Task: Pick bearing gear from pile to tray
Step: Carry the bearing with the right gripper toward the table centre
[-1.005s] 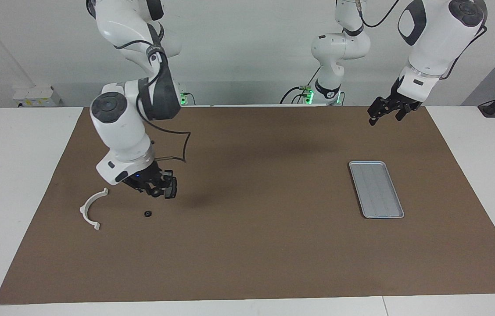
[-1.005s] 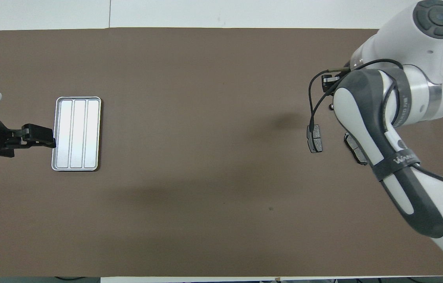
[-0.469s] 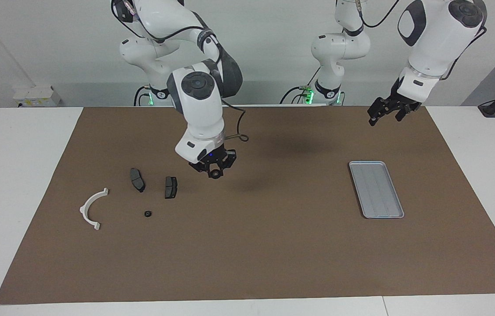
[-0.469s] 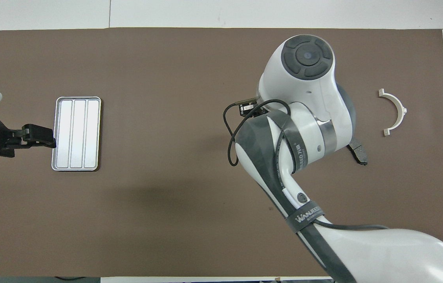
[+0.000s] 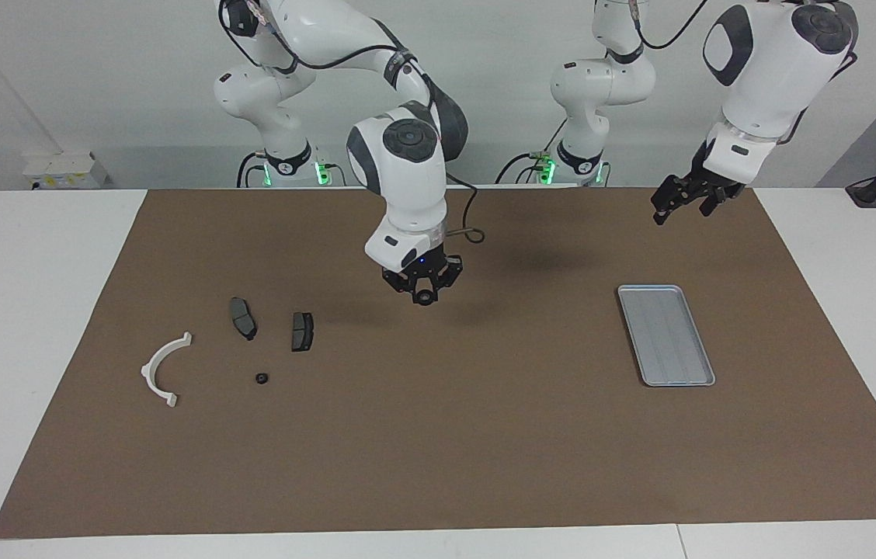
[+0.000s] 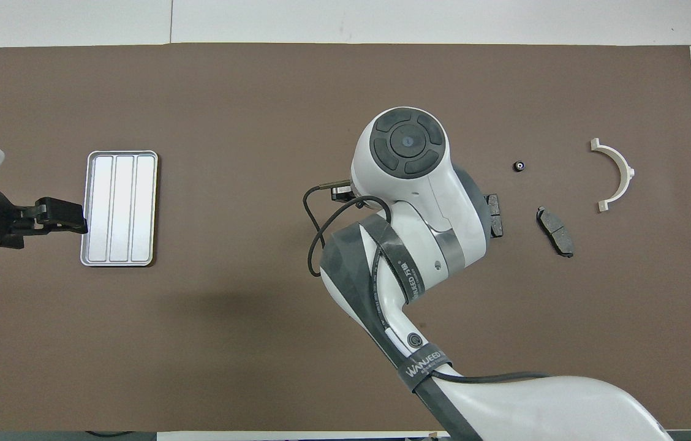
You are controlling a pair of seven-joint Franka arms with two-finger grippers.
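One bearing gear (image 5: 425, 299), a tiny black round piece, is pinched at the tips of the right tool (image 5: 423, 292), whose fingers are closed on it. It hangs over bare brown mat (image 5: 438, 450) between the pile and the tray (image 5: 667, 334). The grip is slight and the part small, so it could slip out during the crossing and roll off over the mat. If let go from height it could bounce over the tray's low rim, so a low release looks wiser. The left tool (image 5: 683, 203) waits, fingers spread and empty, over the mat close by the tray, and might crowd the approach. Being round, the gear has no long axis to speak of. Its open face seems turned toward the facing camera, though it is too small to be sure. The tray's long side and ridges run from nearer the robots to farther. A second round piece (image 5: 261, 378), two brake pads (image 5: 242, 318) and the white bracket (image 5: 162, 369) lie on the table.
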